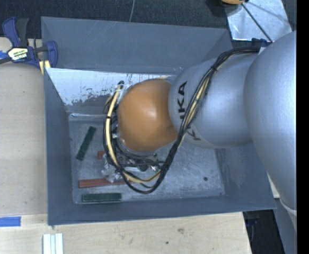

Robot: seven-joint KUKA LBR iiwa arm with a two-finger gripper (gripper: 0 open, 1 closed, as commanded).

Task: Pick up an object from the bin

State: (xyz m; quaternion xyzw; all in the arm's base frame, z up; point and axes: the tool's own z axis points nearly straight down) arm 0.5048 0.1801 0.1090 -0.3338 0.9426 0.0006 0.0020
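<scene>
So the arm [223, 105] comes in from 3 o'clock and is parked low over the left half of the grey bin [138, 41]. The orange cover [143, 115] on its wrist sits right on top of everything, with a loop of black and yellow cables [139, 186] hanging off its 6 o'clock side. The tool [120, 169] pokes out just under that cover, down near the bin floor. The cover and wiring block the view, so there's no telling whether it's apart or together, or if anything is in it.

The closest thing is a long red-brown bar [93, 183] lying flat at about 7 o'clock of the bin floor, with its right end reaching in just beside the tool. A small red-brown piece [100, 154] sits at the tool's 10 o'clock, near it. A dark green bar [101, 197] lies along the front wall, just past the red-brown bar toward 6 o'clock. A dark green stick [85, 143] lies tilted out at 9 o'clock, clear of the tool.
</scene>
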